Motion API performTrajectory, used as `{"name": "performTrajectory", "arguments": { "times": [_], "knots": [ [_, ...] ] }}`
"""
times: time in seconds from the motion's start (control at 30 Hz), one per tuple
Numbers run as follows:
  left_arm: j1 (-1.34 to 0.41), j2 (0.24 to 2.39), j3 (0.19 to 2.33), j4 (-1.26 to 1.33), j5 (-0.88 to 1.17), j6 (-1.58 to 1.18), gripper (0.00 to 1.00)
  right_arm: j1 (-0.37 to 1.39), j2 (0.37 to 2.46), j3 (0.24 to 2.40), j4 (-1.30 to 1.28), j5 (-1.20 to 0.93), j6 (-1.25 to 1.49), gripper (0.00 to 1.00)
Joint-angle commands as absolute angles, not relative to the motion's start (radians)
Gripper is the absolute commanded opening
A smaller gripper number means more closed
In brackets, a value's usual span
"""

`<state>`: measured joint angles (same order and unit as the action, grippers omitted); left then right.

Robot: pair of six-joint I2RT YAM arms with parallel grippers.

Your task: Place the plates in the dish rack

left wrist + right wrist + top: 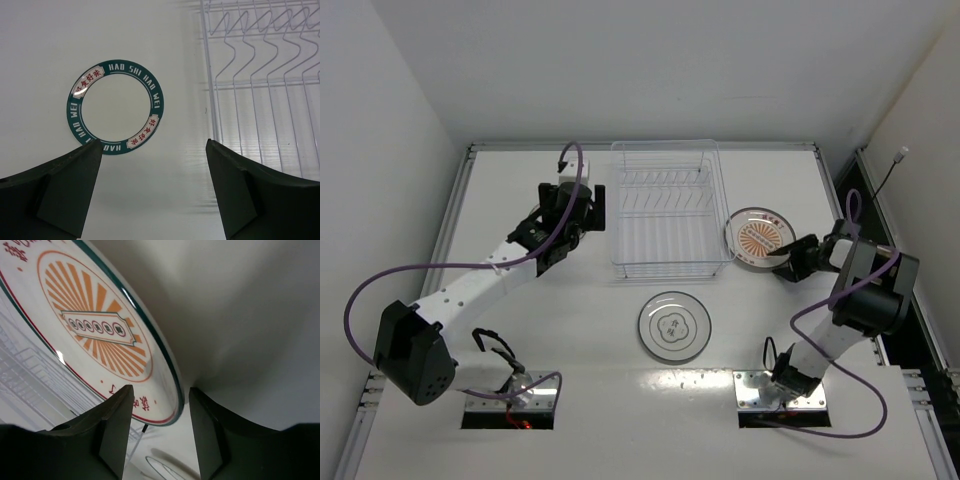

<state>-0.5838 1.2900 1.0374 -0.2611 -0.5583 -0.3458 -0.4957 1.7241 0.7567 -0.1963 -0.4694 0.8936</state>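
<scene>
The dish rack stands at the table's middle back, with no plates in it. The orange sunburst plate lies right of it, tilted with its left edge near the rack. My right gripper is partly open, and its fingers straddle this plate's near rim and are closing on it. The white flower plate lies flat in front of the rack. My left gripper is open and empty, left of the rack. It hovers over the dark green-rimmed plate, which is hidden in the top view.
The rack's wire dividers are right of the left fingers. The rack's wires and the flower plate's edge show beyond the right fingers. White walls enclose the table on three sides. Purple cables trail from both arms.
</scene>
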Motion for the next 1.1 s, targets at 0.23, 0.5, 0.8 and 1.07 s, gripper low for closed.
{"name": "performTrajectory", "arguments": {
  "times": [0.23, 0.5, 0.8, 1.07],
  "knots": [
    [-0.589, 1.253, 1.074, -0.253, -0.594, -0.35, 0.82, -0.439, 1.813, 0.881, -0.179, -0.442, 0.905, 0.11],
    [-0.589, 1.262, 1.074, -0.244, -0.603, -0.35, 0.82, -0.416, 1.547, 0.899, -0.261, -0.304, 0.867, 0.0],
    [-0.589, 1.281, 1.074, -0.253, -0.623, -0.359, 0.82, -0.073, 1.341, 1.259, -0.466, 0.211, 0.723, 0.0],
    [-0.589, 1.29, 1.074, -0.262, -0.652, -0.359, 0.84, 0.185, 1.574, 1.523, -0.581, 0.561, 0.611, 0.0]
  ]
}}
